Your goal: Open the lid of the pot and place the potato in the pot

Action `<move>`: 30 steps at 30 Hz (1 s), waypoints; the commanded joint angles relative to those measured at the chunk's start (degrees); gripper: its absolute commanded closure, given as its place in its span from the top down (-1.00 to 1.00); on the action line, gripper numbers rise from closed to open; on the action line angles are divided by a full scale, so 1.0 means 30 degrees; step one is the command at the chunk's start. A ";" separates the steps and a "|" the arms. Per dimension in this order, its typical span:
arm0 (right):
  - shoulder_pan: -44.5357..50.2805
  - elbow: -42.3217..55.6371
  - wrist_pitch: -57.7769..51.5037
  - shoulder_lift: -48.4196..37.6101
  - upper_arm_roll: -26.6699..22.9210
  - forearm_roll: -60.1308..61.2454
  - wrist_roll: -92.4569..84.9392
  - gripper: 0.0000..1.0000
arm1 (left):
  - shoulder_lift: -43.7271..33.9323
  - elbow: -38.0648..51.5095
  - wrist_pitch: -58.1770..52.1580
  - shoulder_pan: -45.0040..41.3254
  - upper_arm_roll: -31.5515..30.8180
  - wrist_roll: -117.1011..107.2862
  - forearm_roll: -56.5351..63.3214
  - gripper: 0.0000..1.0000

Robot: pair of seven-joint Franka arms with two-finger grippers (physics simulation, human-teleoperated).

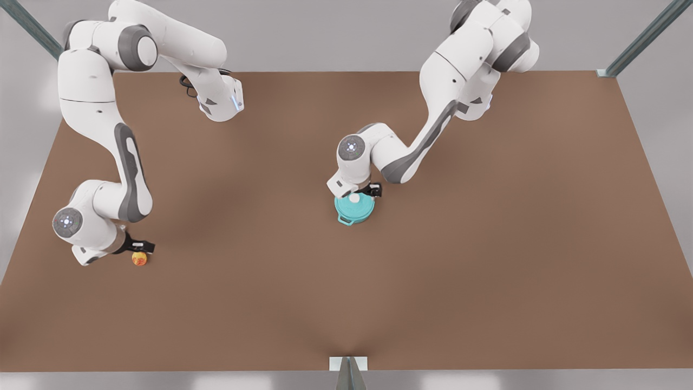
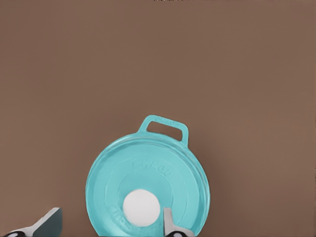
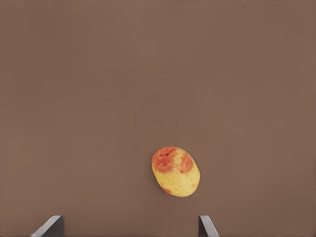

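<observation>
The teal pot (image 1: pixel 351 218) stands mid-table with the pot lid (image 2: pixel 148 170) on it, white knob (image 2: pixel 141 208) at the centre. One loop handle (image 2: pixel 165 126) sticks out past the lid. My left gripper (image 1: pixel 360 194) hangs open just above the lid, and the knob lies between its fingertips (image 2: pixel 169 223), nearer one of them. The potato (image 3: pixel 176 171), yellow with orange-red patches, lies on the table at the front view's left (image 1: pixel 139 259). My right gripper (image 1: pixel 139 249) is open above it, with the potato a little ahead of the fingertips (image 3: pixel 206 225).
The brown table (image 1: pixel 346 303) stretches wide between pot and potato. Metal frame posts (image 1: pixel 639 43) stand at the far corners and a bracket (image 1: pixel 348 364) sits at the near edge.
</observation>
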 commanded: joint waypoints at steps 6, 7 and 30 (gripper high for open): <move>-0.0548 0.0032 0.2477 0.1070 0.0049 -0.0547 -0.3094 1.00 | 0.0699 -0.0443 0.2937 0.0002 0.0025 -0.7121 0.0862 1.00; -0.0665 0.0032 0.2506 0.1129 0.0049 -0.0693 -0.3123 1.00 | 0.0758 -0.0590 0.3112 -0.0027 0.0025 -0.7121 0.0891 1.00; -0.1222 0.0179 0.4821 0.2975 0.0078 -0.1191 -0.2859 0.72 | 0.0670 -0.1176 0.2937 -0.0174 0.0318 -0.7180 0.1682 -0.52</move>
